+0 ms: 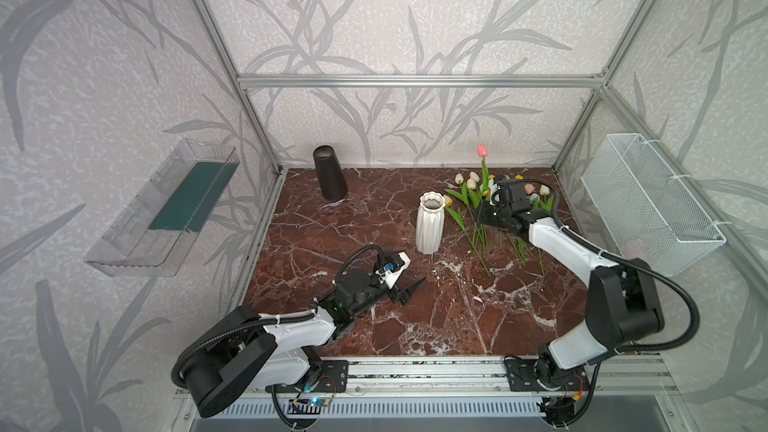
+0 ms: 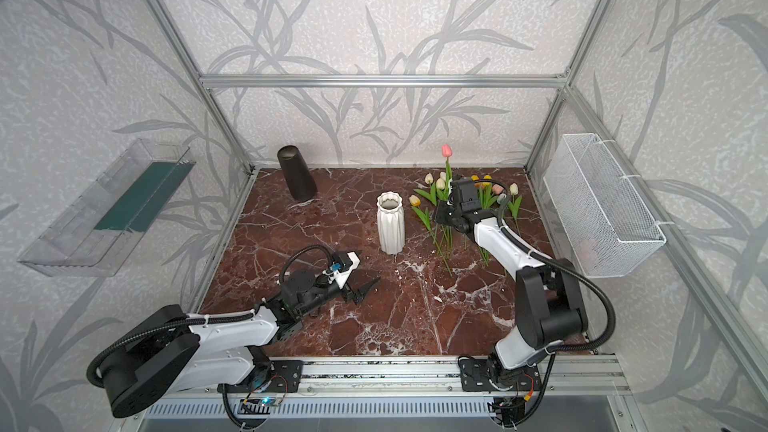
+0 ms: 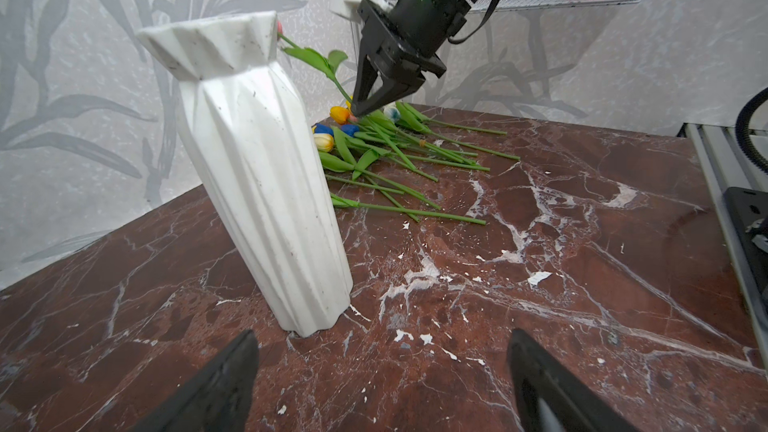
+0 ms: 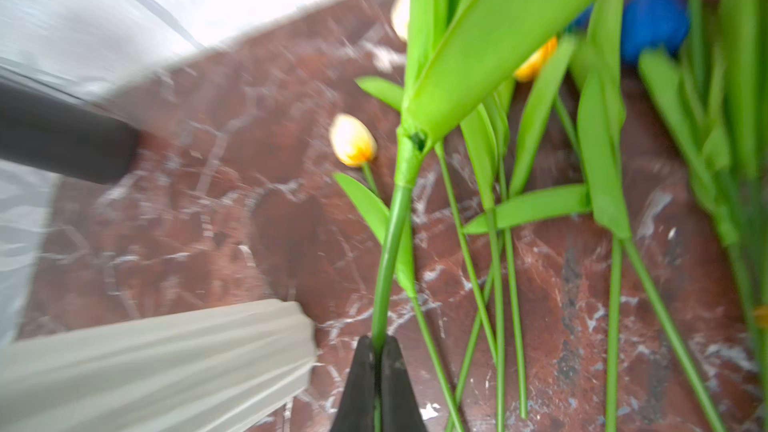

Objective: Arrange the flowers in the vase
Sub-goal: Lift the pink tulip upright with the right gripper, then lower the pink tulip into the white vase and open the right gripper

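Observation:
A white ribbed vase (image 1: 430, 222) (image 2: 390, 222) (image 3: 249, 160) stands upright mid-table. To its right the flowers (image 1: 465, 197) (image 2: 432, 195) (image 3: 386, 147) lie in a pile: green stems with cream, yellow, orange and blue heads. My right gripper (image 1: 481, 217) (image 3: 359, 112) (image 4: 378, 351) is shut on the stem (image 4: 395, 218) of a pink tulip (image 1: 482, 150) (image 2: 446, 150), which stands up above the pile. My left gripper (image 1: 409, 290) (image 2: 365, 288) (image 3: 382, 338) hangs open and empty in front of the vase's base.
A dark tapered vase (image 1: 329, 174) (image 2: 296, 174) stands at the back left. A white mesh basket (image 1: 648, 205) hangs on the right wall and a clear plastic bin (image 1: 166, 205) on the left wall. Aluminium frame posts edge the marble table (image 1: 415, 317).

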Available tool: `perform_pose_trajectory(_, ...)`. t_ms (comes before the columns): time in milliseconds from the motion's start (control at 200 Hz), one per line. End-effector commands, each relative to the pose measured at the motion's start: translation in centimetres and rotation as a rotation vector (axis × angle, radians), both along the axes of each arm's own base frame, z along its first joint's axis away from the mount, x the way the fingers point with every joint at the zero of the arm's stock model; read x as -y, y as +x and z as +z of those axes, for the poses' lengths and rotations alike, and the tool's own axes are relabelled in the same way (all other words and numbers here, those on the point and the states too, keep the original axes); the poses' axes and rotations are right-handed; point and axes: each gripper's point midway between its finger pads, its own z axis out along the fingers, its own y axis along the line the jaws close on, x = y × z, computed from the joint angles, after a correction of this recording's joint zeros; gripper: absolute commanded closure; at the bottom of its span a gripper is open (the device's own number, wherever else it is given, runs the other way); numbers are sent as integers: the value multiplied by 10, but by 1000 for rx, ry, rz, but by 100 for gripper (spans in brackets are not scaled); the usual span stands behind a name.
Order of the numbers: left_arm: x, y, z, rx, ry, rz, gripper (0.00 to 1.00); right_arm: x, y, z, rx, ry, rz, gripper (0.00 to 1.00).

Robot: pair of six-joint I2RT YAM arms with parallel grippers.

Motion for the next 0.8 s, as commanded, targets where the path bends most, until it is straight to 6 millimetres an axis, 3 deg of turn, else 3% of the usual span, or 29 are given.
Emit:
perform_pose_trajectory(0, 1, -10, 24, 92, -68, -41, 6, -13, -5, 57, 220, 45, 67, 100)
perform_pose_trajectory(160, -9, -10, 32, 112, -105, 4, 6, -37, -25, 137, 561, 98, 178, 100)
perform_pose_trajectory(385, -12, -12, 34, 119, -99, 10, 6, -83, -49, 221, 894, 208, 319, 100)
perform_pose_trajectory(540, -21, -9, 38, 145, -105, 60, 5, -112, -41, 239, 966, 253, 368, 100)
perform_pose_trajectory(660, -31, -11, 46, 161, -137, 90, 1, -130, -32, 238, 979, 268, 384, 100)
perform_pose_trajectory(795, -49, -7, 51, 178, -148, 185, 0, -139, -20, 219, 959, 235, 376, 100)
